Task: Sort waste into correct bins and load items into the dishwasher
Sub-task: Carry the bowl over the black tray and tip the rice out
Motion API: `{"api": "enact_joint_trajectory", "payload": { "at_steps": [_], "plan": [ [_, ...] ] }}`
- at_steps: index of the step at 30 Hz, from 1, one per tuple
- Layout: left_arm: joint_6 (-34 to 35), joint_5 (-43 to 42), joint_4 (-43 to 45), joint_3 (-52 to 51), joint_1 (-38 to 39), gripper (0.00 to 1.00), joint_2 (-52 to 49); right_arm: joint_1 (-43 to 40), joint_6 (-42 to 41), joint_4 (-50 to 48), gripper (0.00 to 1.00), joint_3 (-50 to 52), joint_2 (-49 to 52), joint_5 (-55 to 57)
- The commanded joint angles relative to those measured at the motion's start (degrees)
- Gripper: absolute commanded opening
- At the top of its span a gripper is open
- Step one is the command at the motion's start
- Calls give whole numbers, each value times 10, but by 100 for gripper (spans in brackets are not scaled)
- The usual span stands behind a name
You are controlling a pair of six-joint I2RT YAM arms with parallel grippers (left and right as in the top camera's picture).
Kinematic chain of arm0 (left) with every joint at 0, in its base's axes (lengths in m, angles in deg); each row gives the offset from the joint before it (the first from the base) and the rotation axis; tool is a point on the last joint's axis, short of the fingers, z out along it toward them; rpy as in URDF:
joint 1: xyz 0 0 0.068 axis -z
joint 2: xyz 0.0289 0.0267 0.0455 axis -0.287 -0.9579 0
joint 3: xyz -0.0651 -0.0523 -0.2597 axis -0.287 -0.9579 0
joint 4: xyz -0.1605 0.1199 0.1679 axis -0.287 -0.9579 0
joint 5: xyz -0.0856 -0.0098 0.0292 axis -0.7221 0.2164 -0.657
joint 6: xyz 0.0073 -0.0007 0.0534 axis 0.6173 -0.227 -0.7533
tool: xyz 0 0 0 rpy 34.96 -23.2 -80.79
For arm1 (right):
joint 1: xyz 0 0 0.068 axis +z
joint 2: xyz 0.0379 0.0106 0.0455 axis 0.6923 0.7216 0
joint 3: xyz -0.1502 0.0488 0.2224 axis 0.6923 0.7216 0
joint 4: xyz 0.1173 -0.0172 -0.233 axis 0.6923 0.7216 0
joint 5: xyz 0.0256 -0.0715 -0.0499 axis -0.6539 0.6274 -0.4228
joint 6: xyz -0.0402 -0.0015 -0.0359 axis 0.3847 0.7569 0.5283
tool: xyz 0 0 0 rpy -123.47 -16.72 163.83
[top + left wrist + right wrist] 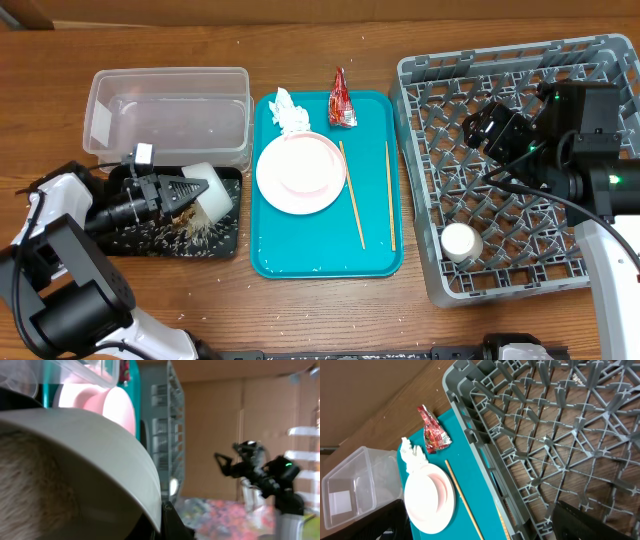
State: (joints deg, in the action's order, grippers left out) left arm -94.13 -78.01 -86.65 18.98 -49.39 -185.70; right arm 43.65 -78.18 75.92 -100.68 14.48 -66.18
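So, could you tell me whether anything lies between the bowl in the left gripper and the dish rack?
The teal tray lies between the bowl and the dish rack, holding the plate and chopsticks. All sit low, so lifting the bowl over should probably clear them.

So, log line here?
left jaws shut on bowl tipped over black tray | right jaws open over rack | cup in rack | plate, chopsticks, tissue, wrapper on teal tray

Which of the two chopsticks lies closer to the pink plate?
The left chopstick, beside the plate's rim; the other chopstick lies nearer the rack.
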Motion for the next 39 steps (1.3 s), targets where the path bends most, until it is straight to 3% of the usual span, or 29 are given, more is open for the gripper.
{"api": "enact_joint_trajectory", "payload": {
  "at_steps": [1,4,13,18,27,34,39],
  "plan": [
    [-143,-66,-64,0,-39,4,-5,3,-2,-2,95,-7,-1,-2],
    [-202,-57,-99,0,-70,4,-6,3,-3,-2,95,-7,-1,-2],
    [-215,-49,-108,-13,-104,4,-6,3,-2,-2,95,-7,-1,-3],
    [-281,-57,-169,-13,-104,4,-6,3,-2,-2,95,-7,-1,-3],
    [-280,-60,-169,-14,-102,4,-3,3,-3,-2,95,-7,-1,-3],
    [-268,-110,-168,1,-41,4,61,3,-3,-2,95,-7,-1,-3],
    [-210,-120,-168,56,48,4,110,3,-3,-5,95,-7,-1,-3]
  ]
}}
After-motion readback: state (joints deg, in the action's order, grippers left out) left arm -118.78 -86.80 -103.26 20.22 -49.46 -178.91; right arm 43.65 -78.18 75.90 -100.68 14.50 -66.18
